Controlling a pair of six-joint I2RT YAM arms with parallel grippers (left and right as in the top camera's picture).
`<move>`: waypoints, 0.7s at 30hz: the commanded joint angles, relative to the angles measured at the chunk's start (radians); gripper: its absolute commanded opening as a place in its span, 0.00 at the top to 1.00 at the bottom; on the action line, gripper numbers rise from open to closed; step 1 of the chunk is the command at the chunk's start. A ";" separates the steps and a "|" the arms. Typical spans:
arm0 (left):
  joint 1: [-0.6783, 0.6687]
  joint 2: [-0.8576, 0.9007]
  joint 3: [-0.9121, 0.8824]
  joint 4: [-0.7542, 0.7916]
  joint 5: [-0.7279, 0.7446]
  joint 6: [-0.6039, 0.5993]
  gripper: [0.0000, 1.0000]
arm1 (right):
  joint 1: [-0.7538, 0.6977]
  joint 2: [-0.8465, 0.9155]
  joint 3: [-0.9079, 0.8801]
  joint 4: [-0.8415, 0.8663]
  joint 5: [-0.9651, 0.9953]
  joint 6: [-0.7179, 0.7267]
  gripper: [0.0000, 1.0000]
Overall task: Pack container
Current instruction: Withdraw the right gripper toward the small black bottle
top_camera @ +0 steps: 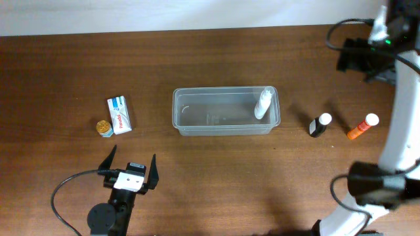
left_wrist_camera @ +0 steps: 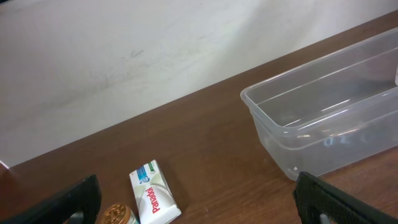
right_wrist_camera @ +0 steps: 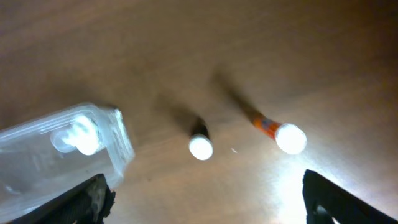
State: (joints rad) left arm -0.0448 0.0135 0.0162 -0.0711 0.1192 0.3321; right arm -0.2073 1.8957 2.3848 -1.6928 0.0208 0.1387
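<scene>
Looking down from overhead, the container (top_camera: 226, 111) sits mid-bench (top_camera: 197, 52) with a white bottle (top_camera: 264, 103) inside its right end. A box (top_camera: 119, 115) and a gold-lidded jar (top_camera: 104, 128) lie to its left, a black bottle (top_camera: 319, 124) and an orange bottle (top_camera: 362, 126) to its right. Left wrist: the left tool (left_wrist_camera: 196, 186) stands wide open and empty, short of the container. Right wrist: the right tool (right_wrist_camera: 202, 190) gapes open above those two bottles, holding nothing.
</scene>
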 commanded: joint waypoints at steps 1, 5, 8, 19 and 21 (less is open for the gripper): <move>0.005 -0.008 -0.008 0.002 -0.007 -0.006 0.01 | -0.064 -0.175 -0.099 -0.006 -0.010 -0.031 0.06; 0.005 -0.008 -0.008 0.002 -0.007 -0.006 0.01 | -0.154 -0.325 -0.249 -0.006 -0.010 -0.026 0.05; 0.005 -0.008 -0.008 0.002 -0.007 -0.006 0.01 | -0.217 -0.395 -0.351 0.003 -0.010 -0.023 0.05; 0.005 -0.008 -0.008 0.002 -0.007 -0.006 0.01 | -0.330 -0.423 -0.777 0.246 -0.041 -0.023 0.04; 0.005 -0.008 -0.008 0.002 -0.007 -0.006 0.01 | -0.330 -0.423 -0.841 0.298 -0.079 -0.032 0.03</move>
State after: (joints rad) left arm -0.0448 0.0128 0.0162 -0.0708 0.1192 0.3321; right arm -0.5304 1.4822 1.6157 -1.4353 -0.0006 0.1223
